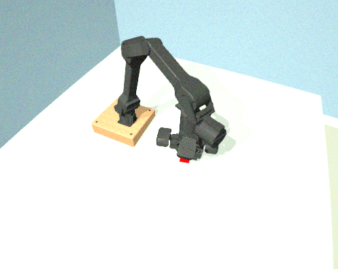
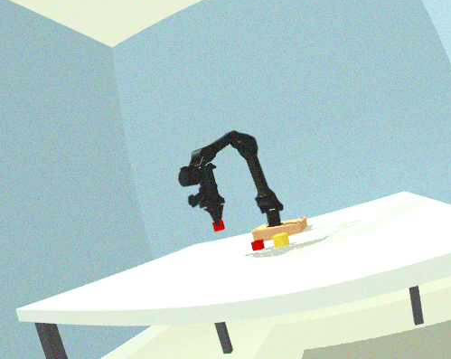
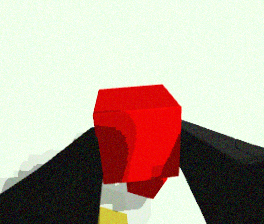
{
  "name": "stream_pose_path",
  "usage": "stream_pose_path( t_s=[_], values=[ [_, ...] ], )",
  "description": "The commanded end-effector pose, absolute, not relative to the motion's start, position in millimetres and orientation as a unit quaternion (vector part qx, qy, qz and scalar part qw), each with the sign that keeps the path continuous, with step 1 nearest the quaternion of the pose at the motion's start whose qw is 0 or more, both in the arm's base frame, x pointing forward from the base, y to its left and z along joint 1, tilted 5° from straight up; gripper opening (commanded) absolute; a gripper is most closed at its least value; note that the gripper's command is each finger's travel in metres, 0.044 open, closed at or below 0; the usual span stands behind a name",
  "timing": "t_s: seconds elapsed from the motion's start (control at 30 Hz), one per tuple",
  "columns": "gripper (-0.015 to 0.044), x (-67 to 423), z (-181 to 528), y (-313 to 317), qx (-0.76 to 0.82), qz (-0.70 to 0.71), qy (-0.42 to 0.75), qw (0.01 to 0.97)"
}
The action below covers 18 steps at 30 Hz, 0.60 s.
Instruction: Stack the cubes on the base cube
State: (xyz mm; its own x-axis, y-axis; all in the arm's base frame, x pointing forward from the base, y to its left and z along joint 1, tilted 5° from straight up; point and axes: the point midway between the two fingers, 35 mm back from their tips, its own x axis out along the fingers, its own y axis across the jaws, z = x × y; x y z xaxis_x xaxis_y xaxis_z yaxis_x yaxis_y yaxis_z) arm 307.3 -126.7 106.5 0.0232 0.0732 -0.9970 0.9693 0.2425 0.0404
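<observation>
My gripper (image 2: 218, 222) (image 3: 135, 132) is shut on a red cube (image 1: 184, 160) (image 2: 219, 226) (image 3: 147, 142), which is between the fingertips and held up above the table. In the top view the gripper body covers most of this cube. The other red cube (image 2: 258, 245) (image 3: 148, 190) stands on the table; in the wrist view it shows partly, below the held one. The yellow cube (image 2: 281, 240) (image 3: 113, 216), a bit larger, stands beside that red cube; only a corner shows at the bottom of the wrist view. The arm hides both standing cubes in the top view.
The arm's wooden mounting board (image 1: 111, 125) (image 2: 267, 234) lies behind the two standing cubes in the exterior view. The white table (image 1: 158, 219) (image 2: 144, 288) carries everything, and its near edge runs across the lower part of the exterior view.
</observation>
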Motion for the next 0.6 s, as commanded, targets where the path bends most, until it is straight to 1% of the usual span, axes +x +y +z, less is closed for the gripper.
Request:
stream_pose_path(
  t_s=[0.0,0.57],
  values=[
    [0.0105,310.3,110.0,-121.2,0.443,-0.393,0.575,0.565],
    [0.0105,324.2,105.6,-67.9,0.310,-0.251,0.646,0.651]
  ],
)
